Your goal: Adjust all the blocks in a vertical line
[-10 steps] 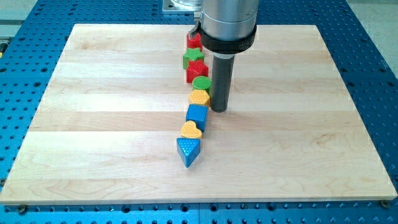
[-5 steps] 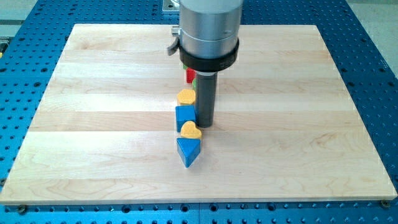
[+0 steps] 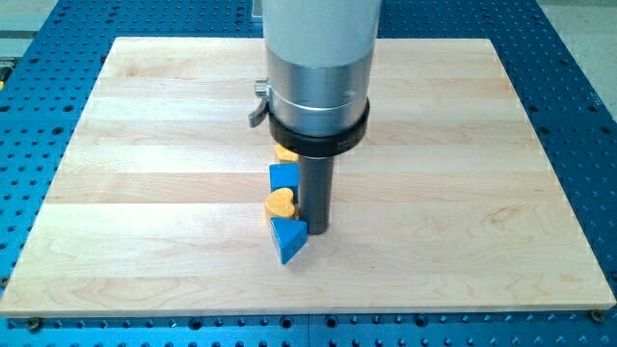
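Observation:
My tip (image 3: 315, 227) rests on the wooden board (image 3: 145, 193) just right of the lower end of a line of blocks. It touches the right side of the blue triangle (image 3: 287, 238), with the yellow heart (image 3: 281, 203) just to its upper left. Above the heart sits a blue cube (image 3: 282, 176), and a sliver of another yellow block (image 3: 285, 153) shows above it. The arm's metal body hides the blocks farther up the line.
The board lies on a blue perforated table (image 3: 578, 116). The arm's wide metal cylinder (image 3: 318, 77) covers the top middle of the board.
My tip has slid toward the view's bottom along the right side of the line, from beside the yellow block and blue cube to beside the blue triangle. The lower blocks shifted slightly left.

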